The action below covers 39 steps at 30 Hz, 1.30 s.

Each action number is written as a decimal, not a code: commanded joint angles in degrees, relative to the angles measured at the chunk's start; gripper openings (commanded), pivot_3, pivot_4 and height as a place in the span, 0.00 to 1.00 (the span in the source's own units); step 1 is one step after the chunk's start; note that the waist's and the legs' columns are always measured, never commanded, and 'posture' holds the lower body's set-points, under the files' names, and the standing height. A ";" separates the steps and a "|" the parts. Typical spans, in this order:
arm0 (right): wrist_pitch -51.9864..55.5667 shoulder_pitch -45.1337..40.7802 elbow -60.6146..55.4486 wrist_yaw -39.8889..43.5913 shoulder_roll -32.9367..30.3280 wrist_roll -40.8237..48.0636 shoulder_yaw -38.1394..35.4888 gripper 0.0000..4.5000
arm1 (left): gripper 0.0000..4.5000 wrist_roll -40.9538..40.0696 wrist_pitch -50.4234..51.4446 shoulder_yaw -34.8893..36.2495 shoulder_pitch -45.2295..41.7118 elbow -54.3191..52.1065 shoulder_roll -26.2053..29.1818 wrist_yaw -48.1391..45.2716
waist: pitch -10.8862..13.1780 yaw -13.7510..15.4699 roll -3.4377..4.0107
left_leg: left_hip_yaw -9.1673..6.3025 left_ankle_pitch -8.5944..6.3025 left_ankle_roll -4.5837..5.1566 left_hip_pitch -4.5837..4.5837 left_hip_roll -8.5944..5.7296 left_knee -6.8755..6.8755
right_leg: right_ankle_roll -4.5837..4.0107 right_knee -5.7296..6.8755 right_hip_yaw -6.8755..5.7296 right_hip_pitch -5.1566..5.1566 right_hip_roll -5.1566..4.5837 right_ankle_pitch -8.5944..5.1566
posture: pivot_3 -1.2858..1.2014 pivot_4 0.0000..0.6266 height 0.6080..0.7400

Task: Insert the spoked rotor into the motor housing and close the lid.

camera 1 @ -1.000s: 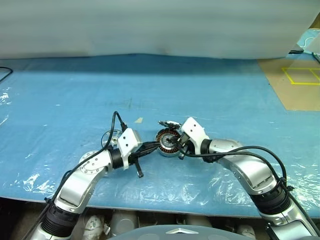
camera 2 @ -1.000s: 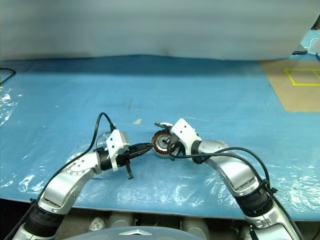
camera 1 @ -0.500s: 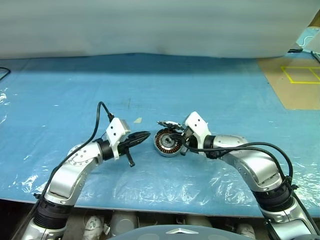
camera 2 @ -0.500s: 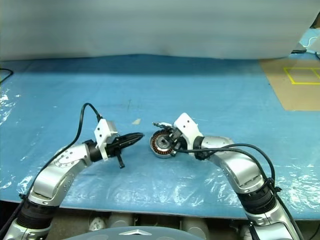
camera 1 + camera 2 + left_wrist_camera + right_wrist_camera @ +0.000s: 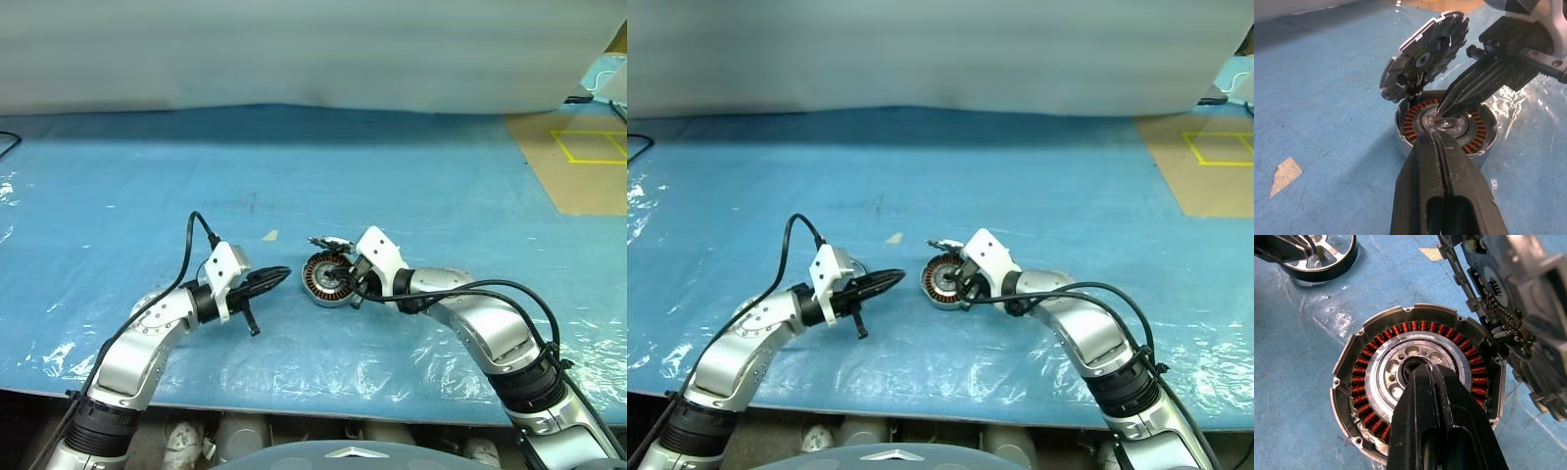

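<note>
The housing (image 5: 327,280) sits on the blue sheet (image 5: 411,186) near the front middle of the table, its top open. Inside it a ring of copper windings (image 5: 1364,401) runs around a silver hub (image 5: 1400,363). The lid (image 5: 1422,48) stands up from the far rim of the housing, tilted back, its ribbed inner face turned toward the windings; it is attached at the housing's edge.

The rotor (image 5: 1320,257) is not in the housing. It lies flat on the sheet just beside the left arm, on the side away from the housing; from the head it shows only as a thin round rim partly hidden behind the left wrist.

The right gripper (image 5: 1422,374) reaches in from the right and points down into the housing. Its two black fingers are pressed together with nothing between them, and their tip rests at the hole in the middle of the hub.

The left gripper (image 5: 279,275) hangs just short of the housing on its left side, pointing at it, close but apart from the rim. Its fingers (image 5: 1415,171) are pressed together too, and they carry nothing.

A small pale scrap (image 5: 271,235) lies on the sheet a little beyond the left gripper. To the far right the sheet ends at a brown board (image 5: 578,176) marked with yellow tape lines (image 5: 568,152).
</note>
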 commanded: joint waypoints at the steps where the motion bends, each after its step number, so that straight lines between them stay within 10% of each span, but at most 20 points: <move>1: -0.13 0.04 -1.67 1.91 -0.51 0.92 0.37 0.01 | 0.00 0.32 -2.70 -0.08 0.22 0.46 -0.17 -0.87 | 0.00 0.00 0.00 | 0.00 0.00 0.00 0.00 0.00 0.00 | 0.00 0.00 0.00 0.00 0.00 0.00 | 0.52 0.24 1.00; 26: -3.28 0.51 0.37 0.44 0.63 -2.72 0.33 0.01 | 0.00 1.51 -4.44 -1.17 1.55 2.22 -0.19 -1.98 | 0.00 0.00 0.00 | 0.00 0.00 0.01 0.02 0.00 0.01 | 0.01 0.01 0.01 0.01 -0.02 0.00 | 0.52 0.24 1.00; 39: -2.99 8.86 -10.17 6.77 -3.92 8.32 -11.27 0.01 | 0.00 -3.45 -1.21 7.62 1.54 -0.39 4.52 -2.42 | 0.01 0.06 -0.02 | 0.00 0.00 0.01 -0.02 0.02 -0.04 | 0.00 -0.04 -0.01 -0.03 0.01 -0.01 | 0.52 0.24 1.00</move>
